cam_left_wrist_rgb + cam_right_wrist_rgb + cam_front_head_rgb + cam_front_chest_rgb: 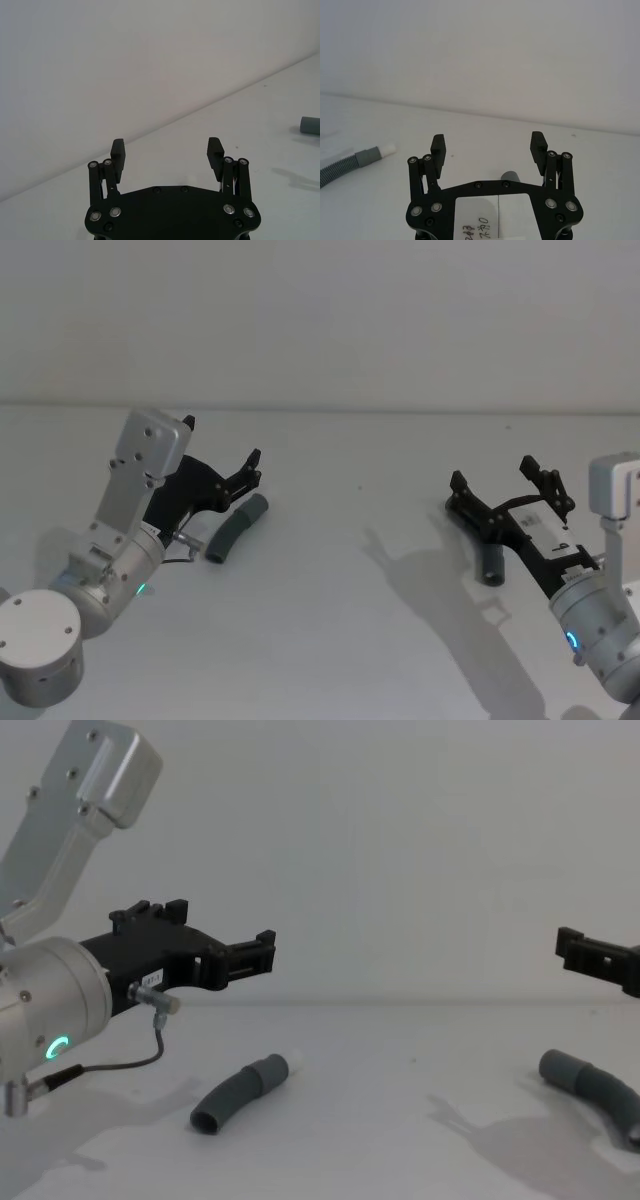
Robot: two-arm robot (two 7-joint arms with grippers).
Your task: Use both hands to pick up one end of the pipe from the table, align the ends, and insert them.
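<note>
We have the left gripper (222, 925) up off the table (340, 640), jaws wide apart and holding nothing; the chest view gives us its height, hanging above the white-tipped piece (240, 1092), which lies flat with its white tip (297, 1062) aimed toward the middle; from the head view that piece sits just beside one finger, and the tip is hard to pick out against the white surface. Over on the right, the right gripper (500, 478) is spread just as wide, empty too; from above it covers part of the second piece (492, 562), while the chest view shows that grey curve lying on the table beneath it, running off the frame's right edge. The right wrist camera looks out between its own fingers (538, 142) and catches the white-tipped piece far across the table; the two pieces are well apart, with a broad bare stretch of table between them; at the back, the table's edge meets a plain wall (320, 320).
</note>
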